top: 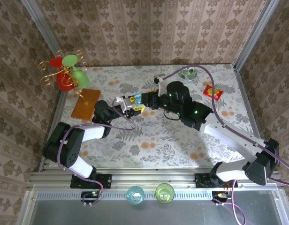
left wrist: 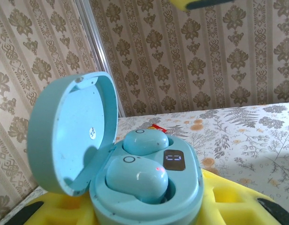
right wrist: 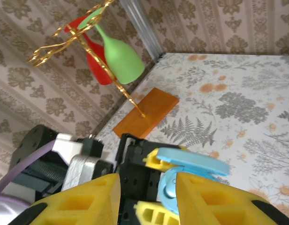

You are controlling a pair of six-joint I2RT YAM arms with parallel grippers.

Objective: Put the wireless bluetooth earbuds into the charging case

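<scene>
You see the light-blue charging case (left wrist: 189, 187) open, its lid (left wrist: 72, 136) raised toward nine o'clock, both earbuds (left wrist: 135, 180) seated in its wells.

charging case (left wrist: 191, 187) base cropped, earbuds (left wrist: 137, 178) half hidden

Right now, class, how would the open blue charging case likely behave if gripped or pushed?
The charging case looks smooth and rounded, so it probably slips and rocks easily. Its lid stands open, hinged at one edge; a knock could flip it shut. The earbuds sit proud, perhaps jolting loose.
</scene>
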